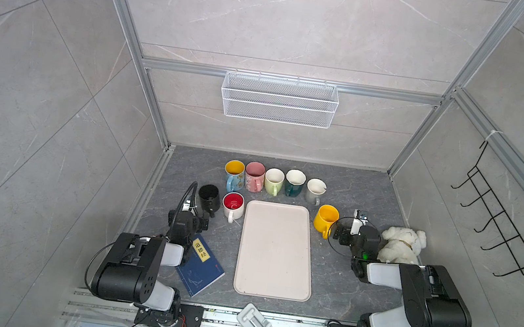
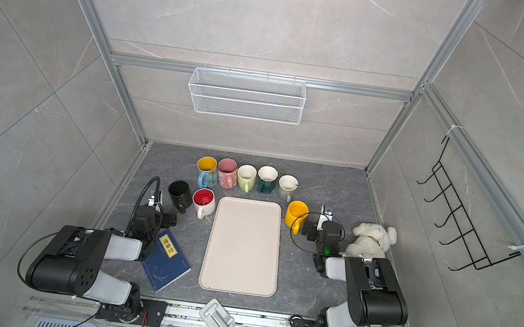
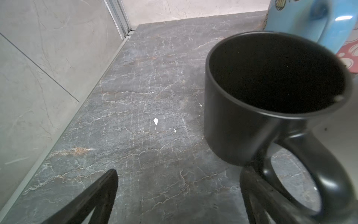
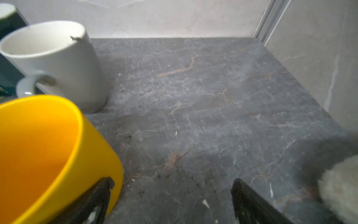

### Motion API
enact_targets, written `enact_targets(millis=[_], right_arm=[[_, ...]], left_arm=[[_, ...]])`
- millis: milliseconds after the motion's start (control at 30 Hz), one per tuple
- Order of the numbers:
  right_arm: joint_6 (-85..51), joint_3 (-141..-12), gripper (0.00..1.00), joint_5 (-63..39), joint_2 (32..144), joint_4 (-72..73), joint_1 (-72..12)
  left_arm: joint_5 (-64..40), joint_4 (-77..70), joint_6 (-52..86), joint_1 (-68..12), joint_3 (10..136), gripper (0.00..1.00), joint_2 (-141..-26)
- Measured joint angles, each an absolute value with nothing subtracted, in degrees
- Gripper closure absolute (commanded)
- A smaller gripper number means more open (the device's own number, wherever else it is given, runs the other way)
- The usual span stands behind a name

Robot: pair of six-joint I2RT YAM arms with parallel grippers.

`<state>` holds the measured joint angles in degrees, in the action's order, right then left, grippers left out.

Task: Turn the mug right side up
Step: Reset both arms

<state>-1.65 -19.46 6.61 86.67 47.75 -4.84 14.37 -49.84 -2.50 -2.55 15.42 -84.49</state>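
Now the left claw (image 3: 178, 172) and right claw (image 4: 172, 181) are gaping empty, crowding the upright black mug (image 3: 232, 126) and yellow mug (image 4: 58, 155), so any sideways swing is risking toppling one.

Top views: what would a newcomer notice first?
A row of five colourful mugs stands open end up behind a big pale tray in the middle of the table. A black mug sits by the open left gripper, a yellow mug by the open right gripper.
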Motion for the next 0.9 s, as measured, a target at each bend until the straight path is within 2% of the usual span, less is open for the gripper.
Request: enact_targets(millis=[200, 900], right_arm=[[-1.7, -19.5, 0.01, 6.6, 86.7, 49.1, -4.9], [-1.4, -19.5, 0.01, 6.8, 86.7, 49.6, -5.0]], left_arm=[[11.6, -48.8, -0.5, 1.2, 19.4, 0.00, -86.4], [10.2, -48.0, 0.1, 1.3, 19.4, 0.00, -86.4]])
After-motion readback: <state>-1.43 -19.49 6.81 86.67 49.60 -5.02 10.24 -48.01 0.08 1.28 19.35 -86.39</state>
